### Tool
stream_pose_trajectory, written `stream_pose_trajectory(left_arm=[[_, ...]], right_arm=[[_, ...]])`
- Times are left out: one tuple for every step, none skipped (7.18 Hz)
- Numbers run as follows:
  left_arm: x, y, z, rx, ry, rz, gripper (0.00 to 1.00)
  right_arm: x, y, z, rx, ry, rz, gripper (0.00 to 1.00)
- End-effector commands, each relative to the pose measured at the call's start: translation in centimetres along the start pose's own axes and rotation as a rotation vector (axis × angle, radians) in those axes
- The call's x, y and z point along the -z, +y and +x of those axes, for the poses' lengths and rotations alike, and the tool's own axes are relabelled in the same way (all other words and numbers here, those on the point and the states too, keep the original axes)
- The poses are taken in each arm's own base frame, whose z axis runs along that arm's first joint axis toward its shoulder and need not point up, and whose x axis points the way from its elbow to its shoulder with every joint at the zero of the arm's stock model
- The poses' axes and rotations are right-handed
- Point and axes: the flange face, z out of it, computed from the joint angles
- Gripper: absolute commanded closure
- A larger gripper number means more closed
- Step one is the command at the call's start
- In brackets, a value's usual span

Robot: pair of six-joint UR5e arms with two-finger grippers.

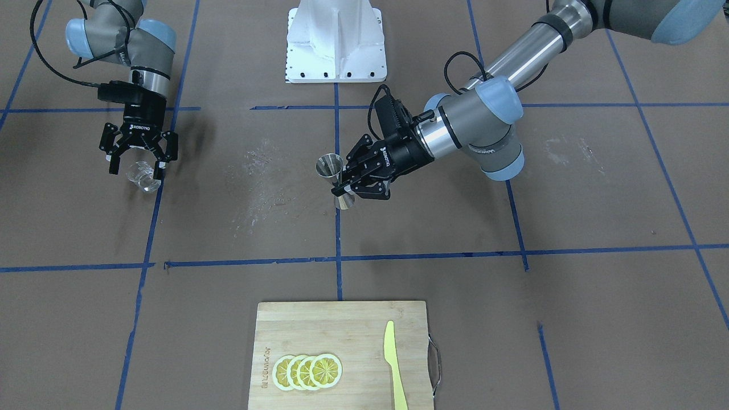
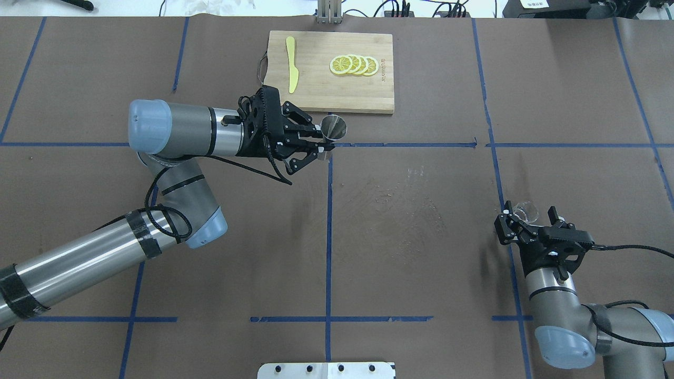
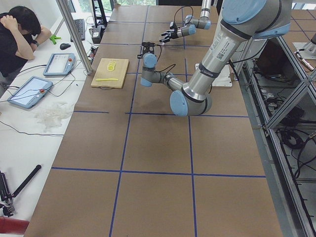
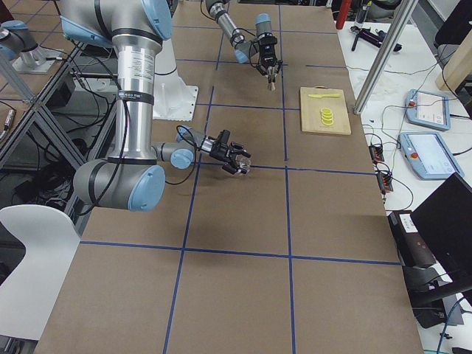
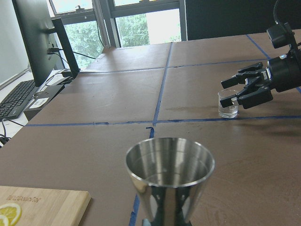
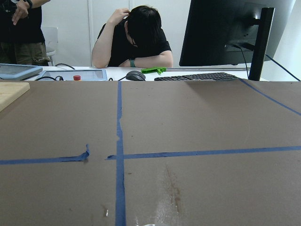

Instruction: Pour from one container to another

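The steel jigger (image 1: 332,175) is held upright in the air with my left gripper (image 1: 348,184) shut on its narrow waist, near the table's middle line; its open cone (image 5: 169,176) fills the left wrist view. Overhead, the jigger (image 2: 334,128) sits at the left gripper (image 2: 319,143) tips, just short of the cutting board. The clear cup (image 1: 142,176) stands on the table far to the robot's right. My right gripper (image 1: 138,169) is open, with a finger on each side of the cup (image 2: 525,211). I also see the cup (image 5: 228,104) and the right gripper (image 5: 233,91) from the left wrist.
A wooden cutting board (image 2: 368,100) holds lemon slices (image 2: 354,65) and a yellow knife (image 2: 291,63) at the far edge. Pale streaks (image 2: 408,197) mark the brown paper between the arms. The white robot base (image 1: 336,42) is at the near side. An operator (image 3: 19,37) sits beyond the table.
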Motion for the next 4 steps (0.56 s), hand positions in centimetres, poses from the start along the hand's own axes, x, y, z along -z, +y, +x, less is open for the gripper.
stream_pose_trajectory(left_arm=[[0.01, 0.02, 0.04, -0.001, 0.000, 0.001, 1.00], [0.14, 0.25, 0.07, 0.001, 0.000, -0.001, 1.00], [0.63, 0.32, 0.28, -0.001, 0.000, 0.003, 1.00], [1.01, 0.51, 0.43, -0.001, 0.000, 0.003, 1.00]], right_arm=[[-0.05, 0.46, 0.17, 0.012, 0.002, -0.001, 0.00], [-0.08, 0.61, 0.18, 0.015, 0.002, 0.005, 0.00], [-0.21, 0.98, 0.43, 0.024, 0.005, 0.004, 0.00], [-0.30, 1.37, -0.02, 0.024, 0.003, 0.005, 0.01]])
